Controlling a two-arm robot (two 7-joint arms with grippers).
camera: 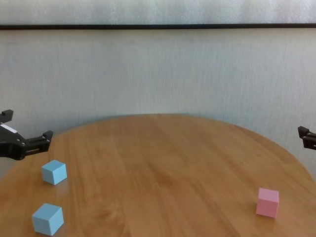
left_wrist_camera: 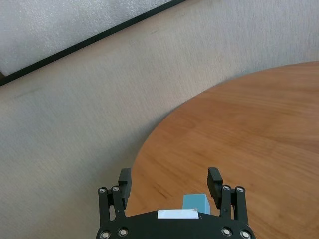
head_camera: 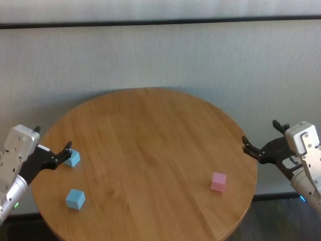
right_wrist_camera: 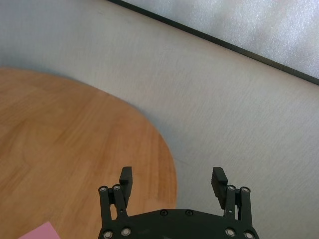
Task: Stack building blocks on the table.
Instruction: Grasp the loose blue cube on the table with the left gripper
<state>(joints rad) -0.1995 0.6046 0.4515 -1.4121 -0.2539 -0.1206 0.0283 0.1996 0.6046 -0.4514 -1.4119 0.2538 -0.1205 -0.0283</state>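
Sitting nearest on the round table (head_camera: 150,150), a light blue cube (head_camera: 75,199) rests toward the robot's left, close to the front edge, its matte faces plain and its corners crisp. The pink cube (head_camera: 218,181) lies well apart from it on the right side, also near the front, equally small and dull-surfaced, turned slightly off square. Farther back on the left stands the 2nd light blue cube (head_camera: 73,159), the same size as the other 2 and near the table's left rim.

The left gripper (head_camera: 59,152) hangs just beside that farther blue cube, above the rim, its 2 black fingers spread wide with nothing between them; the left wrist view shows the cube's top below the palm. The right gripper (head_camera: 261,142) hovers off the table's right edge, well apart from the pink cube, fingers likewise spread and holding nothing.

The tabletop is smooth, warm orange-brown wood with long straight grain lines. Behind it rises a pale, finely textured wall (head_camera: 160,60) crossed by a thin dark horizontal strip (head_camera: 160,21).
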